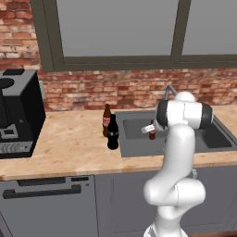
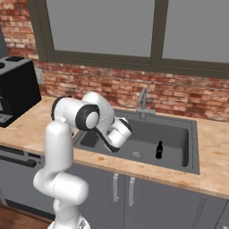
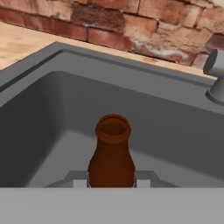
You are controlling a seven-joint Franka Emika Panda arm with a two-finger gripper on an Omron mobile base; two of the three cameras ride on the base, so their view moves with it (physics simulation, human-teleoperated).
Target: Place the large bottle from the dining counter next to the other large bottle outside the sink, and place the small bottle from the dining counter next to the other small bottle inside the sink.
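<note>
Looking from the left base view, we hold the small bottle [image 1: 152, 133] in our gripper [image 1: 151, 129] over the sink [image 1: 134, 148]; the large bottle [image 1: 112, 132] stands beside the other large bottle [image 1: 106, 120] on the counter. From the right, the other small bottle [image 2: 159, 150] stands inside the basin. Our hand view shows fingers clamped on the small bottle [image 3: 112, 153].

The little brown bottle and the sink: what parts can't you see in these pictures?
- Small bottle: hand view, its base is cut off at the bottom.
- Tool: left base view, too small to see the fingers.
- Sink: right base view, the arm hides its left part.
</note>
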